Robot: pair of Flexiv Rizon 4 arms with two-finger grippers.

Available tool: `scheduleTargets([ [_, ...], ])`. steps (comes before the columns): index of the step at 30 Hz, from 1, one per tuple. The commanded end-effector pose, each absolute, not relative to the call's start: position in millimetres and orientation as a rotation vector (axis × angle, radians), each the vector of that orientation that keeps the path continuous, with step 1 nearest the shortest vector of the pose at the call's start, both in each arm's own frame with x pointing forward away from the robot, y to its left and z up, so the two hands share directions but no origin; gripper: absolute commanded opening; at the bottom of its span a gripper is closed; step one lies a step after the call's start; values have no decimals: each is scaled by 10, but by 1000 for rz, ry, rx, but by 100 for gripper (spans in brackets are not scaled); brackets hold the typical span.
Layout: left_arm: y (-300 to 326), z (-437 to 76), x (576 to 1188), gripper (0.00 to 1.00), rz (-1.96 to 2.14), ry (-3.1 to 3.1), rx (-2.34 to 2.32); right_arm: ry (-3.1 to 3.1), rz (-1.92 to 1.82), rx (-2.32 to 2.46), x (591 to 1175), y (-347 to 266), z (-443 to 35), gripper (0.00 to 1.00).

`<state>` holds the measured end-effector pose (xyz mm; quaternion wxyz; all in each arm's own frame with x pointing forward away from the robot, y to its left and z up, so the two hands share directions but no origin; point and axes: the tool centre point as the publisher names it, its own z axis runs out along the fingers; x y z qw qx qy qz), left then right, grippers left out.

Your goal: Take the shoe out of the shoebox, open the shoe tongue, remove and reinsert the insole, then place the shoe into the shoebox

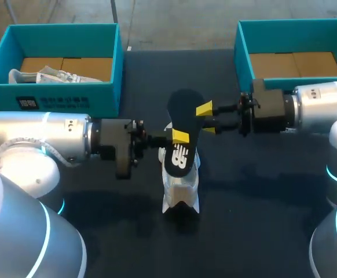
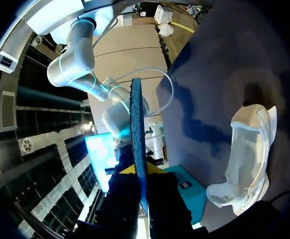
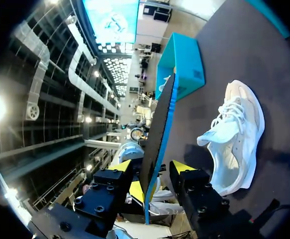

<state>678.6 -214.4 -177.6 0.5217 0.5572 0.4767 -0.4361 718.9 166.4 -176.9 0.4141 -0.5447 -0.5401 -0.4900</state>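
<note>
A black insole [image 1: 184,124] with a blue underside is held up above the table's middle. My left gripper [image 1: 177,138] is shut on its lower half; in the left wrist view the insole [image 2: 136,124] stands edge-on between the gripper's [image 2: 140,174] fingers. My right gripper [image 1: 201,113] straddles the upper half. In the right wrist view the insole [image 3: 157,134] sits between that gripper's [image 3: 152,172] fingers with gaps on both sides, so it is open. The white shoe [image 1: 180,185] lies on the table under the insole, free of both grippers; it also shows as the shoe [image 2: 249,154] and the shoe [image 3: 234,144].
A teal shoebox [image 1: 64,35] at the back left holds another white shoe [image 1: 44,76]. A second teal shoebox [image 1: 290,32] at the back right shows only its cardboard floor. Dark table surface [image 1: 261,191] spreads around the shoe.
</note>
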Motion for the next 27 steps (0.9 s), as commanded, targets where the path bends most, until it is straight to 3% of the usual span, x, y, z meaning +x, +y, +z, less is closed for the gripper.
scheduleTargets([
  [1,-2282,-1799,6802,0,-1044,1141,1333,-1359,-1226,-1359,7241,1712,-1803,45],
  [11,-2406,-1809,6751,0,-1064,1142,1318,-1356,-1241,-1340,7248,1726,-1817,37],
  [16,-2423,-1803,6733,0,-1066,1139,1319,-1353,-1250,-1338,7232,1721,-1816,18],
  [18,-2415,-1812,6729,0,-1067,1144,1317,-1352,-1252,-1338,7222,1718,-1818,0],
  [23,-2403,-1828,6720,0,-1076,1165,1308,-1353,-1251,-1335,7209,1718,-1819,0],
  [24,-2401,-1827,6712,11,-1085,1172,1305,-1354,-1250,-1334,7208,1718,-1818,0],
  [25,-2400,-1826,6705,33,-1090,1179,1302,-1355,-1249,-1333,7208,1718,-1818,0],
  [26,-2395,-1825,6695,83,-1089,1184,1301,-1356,-1248,-1332,7209,1719,-1819,0],
  [27,-2387,-1822,6685,100,-1103,1195,1300,-1357,-1246,-1331,7213,1720,-1823,0],
])
